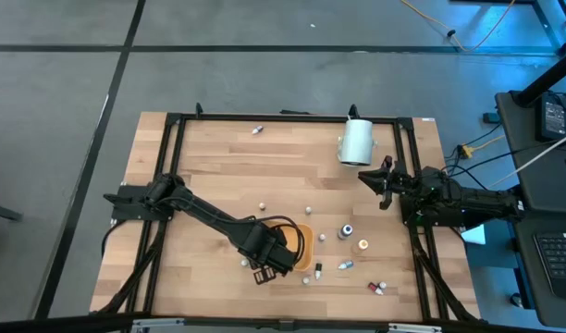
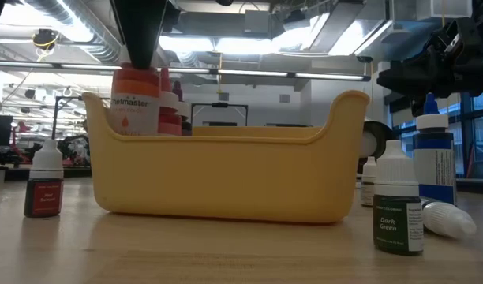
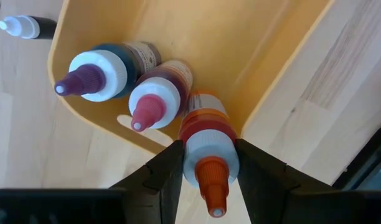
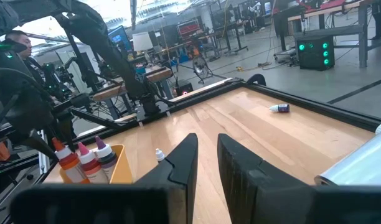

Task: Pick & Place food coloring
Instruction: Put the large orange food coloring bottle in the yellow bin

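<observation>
My left gripper (image 3: 209,149) hangs over the near-left end of the orange tray (image 1: 301,242) and is opening around an orange-capped food coloring bottle (image 3: 206,155). That bottle stands among a purple-capped one (image 3: 94,78) and a red-capped one (image 3: 154,102) inside the tray. In the low view the orange bottle (image 2: 136,99) rises above the tray's rim under the dark gripper (image 2: 143,35). My right gripper (image 1: 380,180) waits open at the table's right side, beside the white cylinder (image 1: 355,141), touching nothing. My left gripper is opening around the orange-capped bottle at its white collar (image 3: 203,163), just below the cap, one finger (image 3: 172,165) on each side. The fingers come from above, pointing down. The bottle stays upright inside the tray; the tray wall hides its base, so whether it is lifted cannot be told.
Several small bottles lie scattered on the wood right of and near the tray: a blue one (image 1: 346,230), an orange-capped one (image 1: 362,245), a red one (image 1: 376,289). Another lies by the far edge (image 1: 257,129). A dark green bottle (image 2: 401,209) stands near the low camera.
</observation>
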Controlling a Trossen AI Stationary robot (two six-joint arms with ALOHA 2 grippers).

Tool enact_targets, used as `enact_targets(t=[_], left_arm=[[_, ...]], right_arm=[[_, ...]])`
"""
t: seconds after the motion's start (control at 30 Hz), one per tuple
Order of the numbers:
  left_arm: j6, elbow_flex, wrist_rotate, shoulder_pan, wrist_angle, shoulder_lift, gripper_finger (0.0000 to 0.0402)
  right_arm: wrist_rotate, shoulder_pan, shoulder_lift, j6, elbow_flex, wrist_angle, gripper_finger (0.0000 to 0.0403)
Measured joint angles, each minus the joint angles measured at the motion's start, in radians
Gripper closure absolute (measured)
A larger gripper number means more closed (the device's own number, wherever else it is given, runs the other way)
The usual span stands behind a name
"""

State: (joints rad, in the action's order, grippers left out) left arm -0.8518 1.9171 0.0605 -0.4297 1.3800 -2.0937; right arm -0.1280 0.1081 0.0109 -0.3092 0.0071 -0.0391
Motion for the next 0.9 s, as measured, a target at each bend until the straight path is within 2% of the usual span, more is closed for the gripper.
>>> enact_targets(t=[0.33, 0.53, 0.9], left_arm=[[0.010, -0.031, -0.001, 0.000, -0.045, 0.002, 0.0263], [0.010, -0.076, -0.053, 0.007, -0.075, 0.002, 0.0262], [0.020, -0.077, -0.053, 0.022, -0.073, 0.002, 0.0253]], right_arm=[[0.000, 0.000, 0.000, 0.001, 0.000, 0.000, 0.0337], [0.000, 0.000, 0.000, 0.002, 0.000, 0.000, 0.0337], [0.000, 0.000, 0.000, 0.001, 0.000, 0.000, 0.0337]])
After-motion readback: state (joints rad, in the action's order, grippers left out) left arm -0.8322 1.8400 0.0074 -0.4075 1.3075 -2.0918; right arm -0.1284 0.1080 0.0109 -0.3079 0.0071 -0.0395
